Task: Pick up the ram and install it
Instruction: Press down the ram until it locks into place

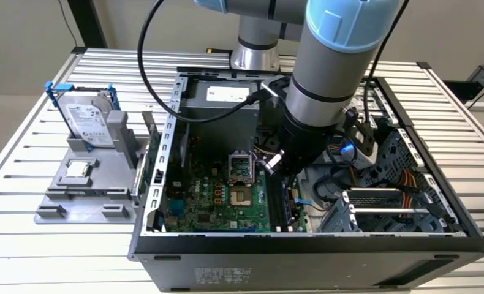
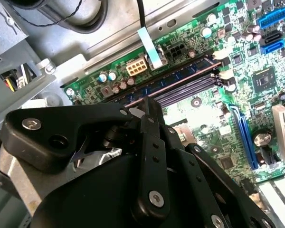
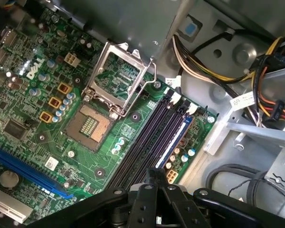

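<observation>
The ram (image 2: 180, 84) appears to stand already in a slot on the motherboard (image 2: 256, 57), the gripper (image 2: 147, 103) over its end with fingers together, so full seating, which I cannot judge, remains.

Matt black plastic on the gripper (image 2: 149, 107) linkage, fastened with bright metal screws. Glossy green circuit board for the motherboard (image 3: 47, 95), with smooth dark plastic memory slots (image 3: 154, 137) and a bare shiny metal socket frame (image 3: 121, 78). Ribbed, satin aluminium table (image 1: 54, 245); dull grey sheet metal inside the computer case (image 1: 307, 263); matt grey plastic holder (image 1: 87, 184).
</observation>
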You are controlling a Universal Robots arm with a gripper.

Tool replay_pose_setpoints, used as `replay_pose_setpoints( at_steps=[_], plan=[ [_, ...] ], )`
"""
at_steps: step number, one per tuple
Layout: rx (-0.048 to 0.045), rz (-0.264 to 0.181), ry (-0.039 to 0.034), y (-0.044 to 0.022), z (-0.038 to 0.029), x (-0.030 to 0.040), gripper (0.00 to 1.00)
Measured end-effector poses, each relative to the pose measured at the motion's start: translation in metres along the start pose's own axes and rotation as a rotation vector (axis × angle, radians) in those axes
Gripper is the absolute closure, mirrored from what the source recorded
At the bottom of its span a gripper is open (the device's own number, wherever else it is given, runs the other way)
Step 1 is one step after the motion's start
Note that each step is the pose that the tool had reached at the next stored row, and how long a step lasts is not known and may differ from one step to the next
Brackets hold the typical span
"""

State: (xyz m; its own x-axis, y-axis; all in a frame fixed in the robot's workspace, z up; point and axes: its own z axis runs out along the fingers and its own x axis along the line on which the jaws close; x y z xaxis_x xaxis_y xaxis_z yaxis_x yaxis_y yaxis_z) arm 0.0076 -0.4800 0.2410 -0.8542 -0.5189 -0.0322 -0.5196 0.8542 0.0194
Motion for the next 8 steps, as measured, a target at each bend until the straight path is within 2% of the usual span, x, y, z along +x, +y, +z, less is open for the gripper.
replay_pose_setpoints(
  at_steps=[8],
  plan=[
    [-0.0017, -0.045, 0.0007, -0.0004, -0.0019, -0.0011, 1.00]
  ],
)
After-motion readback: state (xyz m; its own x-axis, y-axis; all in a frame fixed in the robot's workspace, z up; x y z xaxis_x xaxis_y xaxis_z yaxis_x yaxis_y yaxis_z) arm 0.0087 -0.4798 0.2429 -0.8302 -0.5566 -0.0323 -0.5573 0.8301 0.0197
